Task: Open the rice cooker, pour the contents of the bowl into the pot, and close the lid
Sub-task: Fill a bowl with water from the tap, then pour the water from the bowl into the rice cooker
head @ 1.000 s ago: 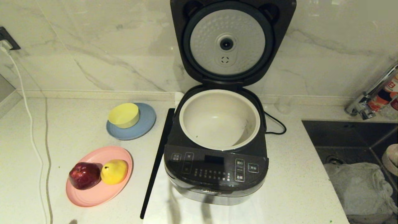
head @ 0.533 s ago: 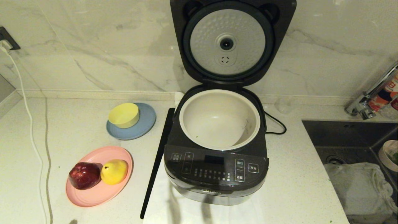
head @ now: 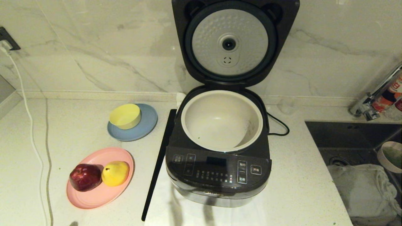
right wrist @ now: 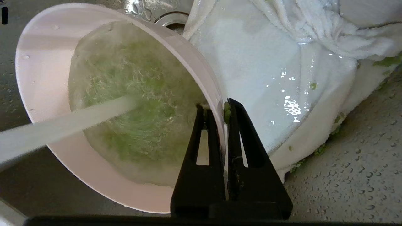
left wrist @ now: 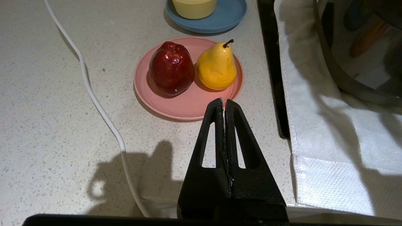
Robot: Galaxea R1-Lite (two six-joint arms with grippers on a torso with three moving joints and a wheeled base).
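The rice cooker [head: 216, 171] stands mid-counter with its lid [head: 230, 40] swung upright against the wall. The cream pot [head: 204, 125] inside holds only a green speck. The pale pink bowl [right wrist: 44, 62] hangs tilted over the sink, showing at the head view's right edge [head: 390, 155]. My right gripper [right wrist: 217, 108] is shut on its rim, one finger inside and one outside. A stream of water [right wrist: 62, 125] runs into the bowl, swirling the green contents [right wrist: 135, 103]. My left gripper [left wrist: 224, 102] is shut and empty, parked above the counter near the pink plate [left wrist: 188, 103].
A wet white towel [right wrist: 257, 62] with green bits lies in the dark sink [head: 345, 135], below the faucet [head: 370, 103]. Left of the cooker are a yellow bowl [head: 125, 116] on a blue plate [head: 143, 128], an apple and a pear on the pink plate [head: 94, 191], a black strip [head: 157, 166] and a white cable [head: 31, 125].
The bowl has shifted a little left and up at the head view's right edge, and more of its inside shows. The cooker and the left arm have not moved.
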